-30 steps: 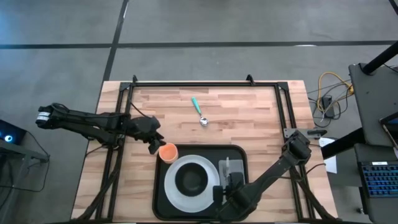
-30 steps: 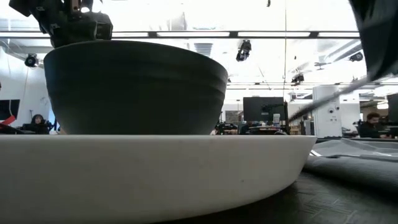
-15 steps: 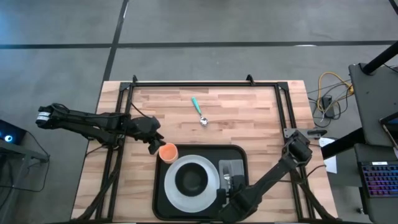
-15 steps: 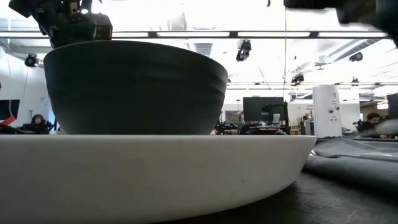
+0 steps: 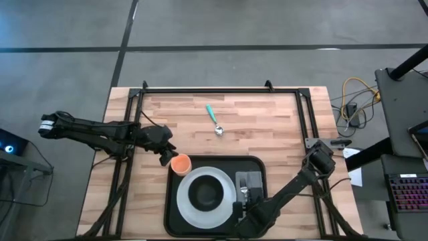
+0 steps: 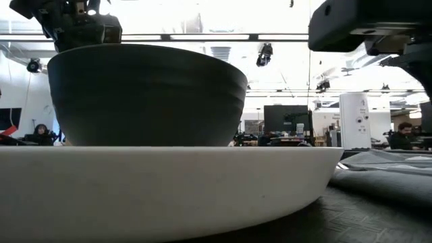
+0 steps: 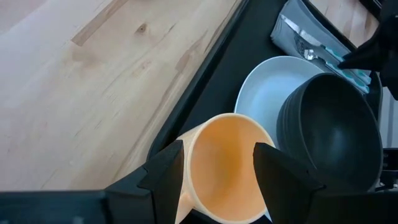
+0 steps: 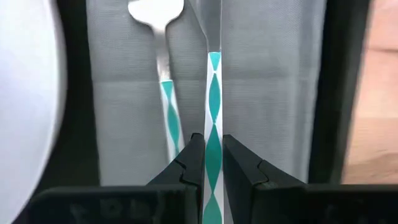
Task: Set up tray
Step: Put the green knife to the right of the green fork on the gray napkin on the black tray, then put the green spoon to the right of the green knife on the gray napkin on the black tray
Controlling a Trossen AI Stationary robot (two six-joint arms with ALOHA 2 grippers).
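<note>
At lower centre of the high view sits the tray (image 5: 215,165). Our right gripper (image 8: 212,163) pinches a teal-handled knife (image 8: 214,93) lengthwise beside the fork (image 8: 163,68) on the napkin (image 8: 267,74); our left gripper (image 7: 219,167) hovers over the orange cup (image 7: 227,163).

bright, even light; blurry close-ups

An open-plan lab or workshop office is indicated. Beyond the wooden table (image 5: 254,127), ceiling-hung lights (image 6: 264,54), dark monitors (image 6: 287,119), a white machine cabinet (image 6: 356,128) and seated people (image 6: 40,132) at desks are seen in the low view. From above, a grey concrete floor (image 5: 60,27), loose cables (image 5: 354,94) and a lit keyboard (image 5: 408,194) are shown beside the table.
</note>
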